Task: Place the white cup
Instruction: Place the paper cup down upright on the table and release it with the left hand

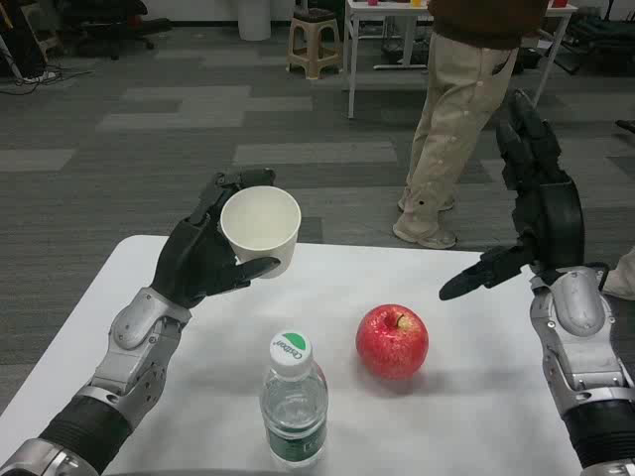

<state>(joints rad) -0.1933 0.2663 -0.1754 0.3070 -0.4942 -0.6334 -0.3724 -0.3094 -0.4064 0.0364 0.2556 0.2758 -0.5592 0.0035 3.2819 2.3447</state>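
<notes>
Left hand: the left hand [203, 260] is raised over the far left part of the white table [476, 397] and holds the white cup [261, 229], thumb across the lower front wall, other fingers behind the rim
Right hand: the right hand [531, 208] is raised above the table's right edge, palm turned inward, fingers spread upward and thumb pointing left; it holds nothing
White cup: tilted with its mouth toward the camera, off the table surface; the visible interior is empty; its inner back wall is in view
Bottle: a clear plastic bottle [294, 402] with a white cap stands upright at the near edge; the green cap print is too small to read, and the base is in view just above the frame bottom
Apple: a red apple [393, 341] rests on the table just right of the bottle, apart from it
Person: a person [458, 109] in beige trousers stands beyond the table; cut off above the waist by the frame top
Background: a stool [315, 42] and another table [397, 30] sit on the grey floor, partly cropped
</notes>
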